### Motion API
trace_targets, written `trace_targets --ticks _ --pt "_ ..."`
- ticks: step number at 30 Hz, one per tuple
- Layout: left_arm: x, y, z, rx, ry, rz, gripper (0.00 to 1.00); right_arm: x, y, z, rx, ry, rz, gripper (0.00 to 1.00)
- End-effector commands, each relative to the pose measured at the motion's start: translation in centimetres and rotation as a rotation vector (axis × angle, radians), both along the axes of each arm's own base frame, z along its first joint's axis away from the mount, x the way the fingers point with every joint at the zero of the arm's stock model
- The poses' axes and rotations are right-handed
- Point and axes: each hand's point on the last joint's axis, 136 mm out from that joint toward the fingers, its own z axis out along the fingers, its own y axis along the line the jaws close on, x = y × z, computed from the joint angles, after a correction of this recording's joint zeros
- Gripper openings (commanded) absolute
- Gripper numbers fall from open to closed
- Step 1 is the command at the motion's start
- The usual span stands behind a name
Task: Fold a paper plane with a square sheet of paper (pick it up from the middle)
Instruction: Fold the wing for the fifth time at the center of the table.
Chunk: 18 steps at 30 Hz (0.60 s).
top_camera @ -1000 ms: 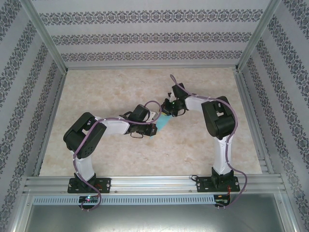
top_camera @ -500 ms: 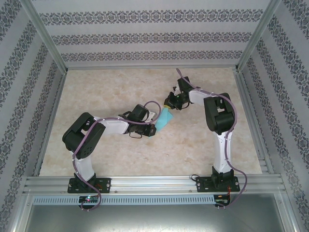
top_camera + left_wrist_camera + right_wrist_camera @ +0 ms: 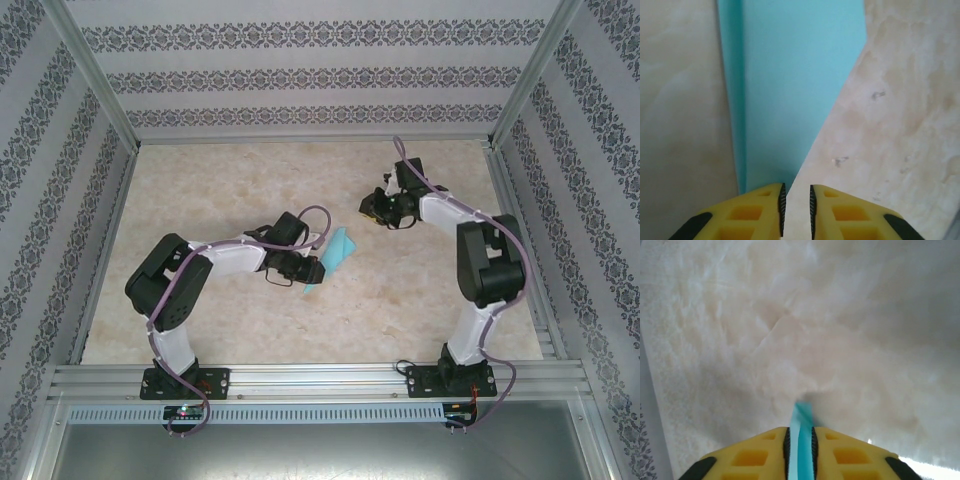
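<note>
Paper plane (image 3: 341,247), top view: flat on the table (image 3: 230,190), just beside the left gripper (image 3: 306,272).
Right gripper (image 3: 376,208), top view: beyond the paper plane from the left gripper, apart.
Left wrist view: left gripper (image 3: 796,202) slightly spread, paper plane (image 3: 790,90) just ahead.
Right wrist view: turquoise strip (image 3: 801,415) between right gripper (image 3: 801,445) fingers; grip unclear.

Nothing readable anywhere that I can see: no words, labels, brand marks, numbers or signs.
</note>
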Motion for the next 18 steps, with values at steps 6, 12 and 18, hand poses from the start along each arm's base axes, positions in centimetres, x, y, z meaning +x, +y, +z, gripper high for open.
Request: trace_targets --ticks 6,12,18 --pt "1.0 -0.3 7.1 -0.027 -0.089 0.005 0.41 -6.2 0.2 0.2 0.000 0.012 0.088 0.41" --pt "1.0 0.8 5.5 0.095 -0.090 -0.016 0.53 -9.1 0.3 0.6 0.038 0.013 0.073 0.50" --pt "1.1 0.8 2.9 0.176 -0.096 -0.055 0.54 -11.0 0.1 -0.2 0.056 0.038 0.055 0.54"
